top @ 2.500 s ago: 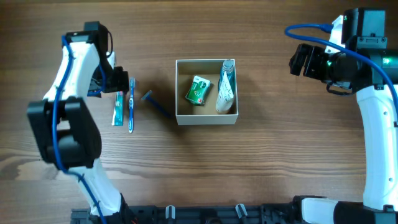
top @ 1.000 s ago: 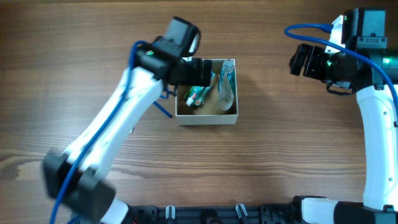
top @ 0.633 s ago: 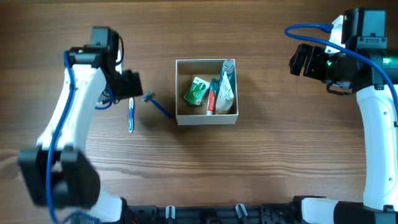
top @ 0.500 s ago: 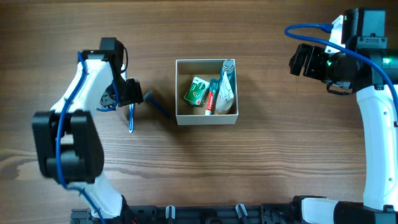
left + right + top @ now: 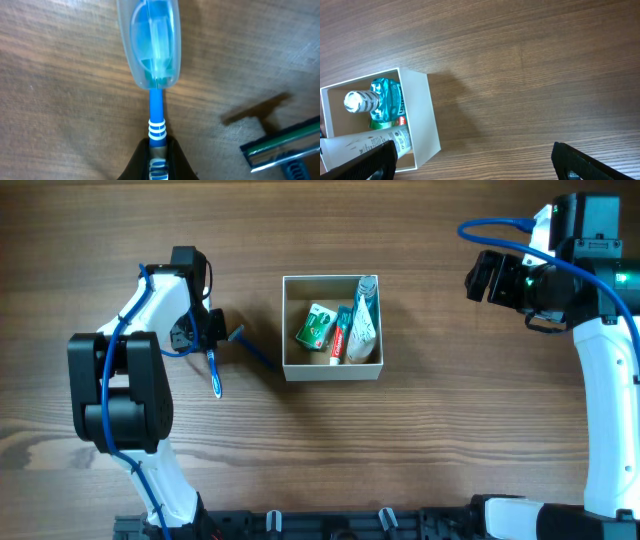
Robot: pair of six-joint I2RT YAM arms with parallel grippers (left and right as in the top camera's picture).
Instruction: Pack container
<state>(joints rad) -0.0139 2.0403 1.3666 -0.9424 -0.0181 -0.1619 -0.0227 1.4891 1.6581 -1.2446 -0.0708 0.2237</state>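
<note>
The container (image 5: 332,372), a white-walled open box, stands mid-table and holds a green packet (image 5: 318,323), a red-and-white toothpaste tube (image 5: 342,333) and a white tube (image 5: 364,320). To its left my left gripper (image 5: 210,340) is shut on the handle of a blue toothbrush (image 5: 214,372) lying on the table. In the left wrist view the toothbrush (image 5: 156,112) runs up from my gripper (image 5: 157,161) to a clear blue head cap (image 5: 154,45). My right gripper (image 5: 487,277) hangs open at the far right, holding nothing; its wrist view shows the container (image 5: 422,117).
A blue razor (image 5: 255,351) lies between the toothbrush and the container's left wall; its head (image 5: 285,146) is close on the right in the left wrist view. A teal bottle (image 5: 384,99) shows in the container in the right wrist view.
My left arm left the toothpaste tube in the container, swung back left to the toothbrush and shut on its handle. The right arm has not moved.
</note>
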